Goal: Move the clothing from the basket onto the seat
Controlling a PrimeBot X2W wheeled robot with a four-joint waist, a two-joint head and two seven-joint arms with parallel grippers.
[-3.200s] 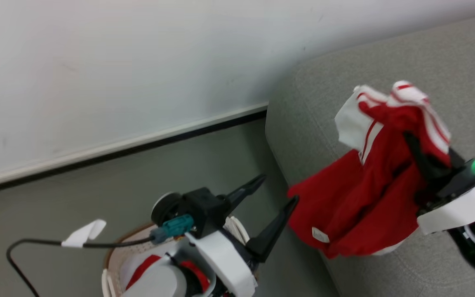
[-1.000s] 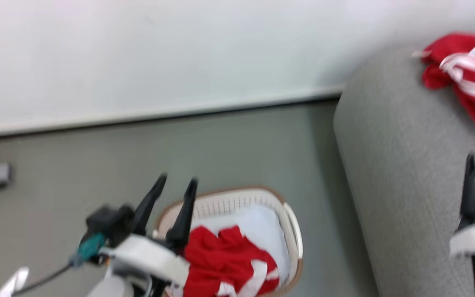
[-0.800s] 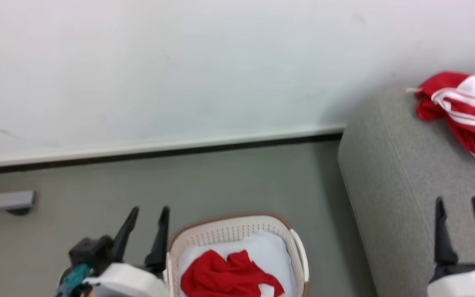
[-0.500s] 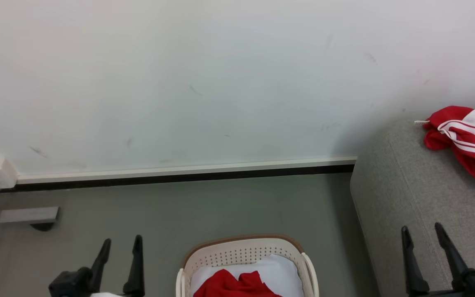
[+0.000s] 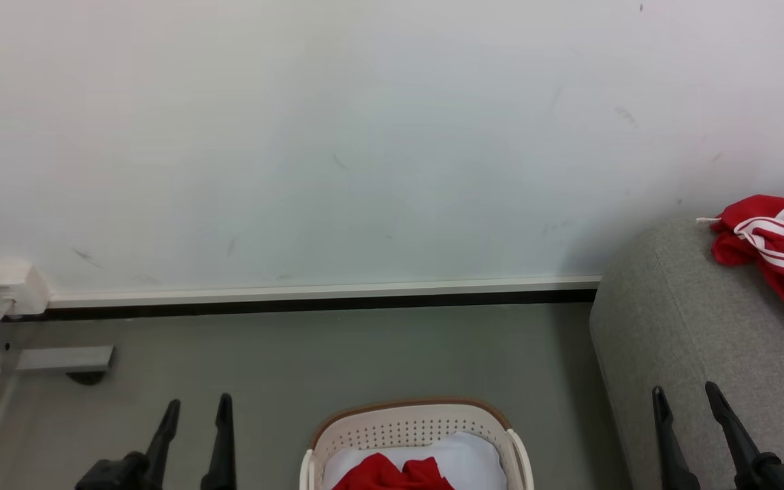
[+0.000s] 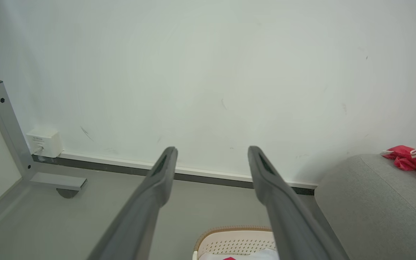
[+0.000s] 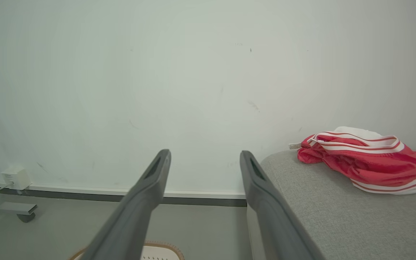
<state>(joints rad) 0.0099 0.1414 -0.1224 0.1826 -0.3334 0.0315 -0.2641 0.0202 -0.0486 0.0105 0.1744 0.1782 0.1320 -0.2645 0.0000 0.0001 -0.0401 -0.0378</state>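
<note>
- Pale wall point(image 5: 365, 136) and grey floor point(image 5: 365, 354) form the backdrop in the head view, with a white socket box point(image 5: 14, 286) at 9 o'clock.
- The cream laundry basket point(image 5: 409, 415) sits on the floor at 6 o'clock and holds a crumpled red garment point(image 5: 392, 475) on a pale pad point(image 5: 467, 456).
- The grey seat point(image 5: 678, 327) stands at 4 o'clock, near the basket. A red-and-white striped garment point(image 5: 783, 252) lies on its top at 3 o'clock.
- The left gripper point(image 5: 199, 403) is at 7 o'clock, fingers spread, grasping nothing.
- The right gripper point(image 5: 684, 391) is at 5 o'clock before the seat, likewise released and empty.
</note>
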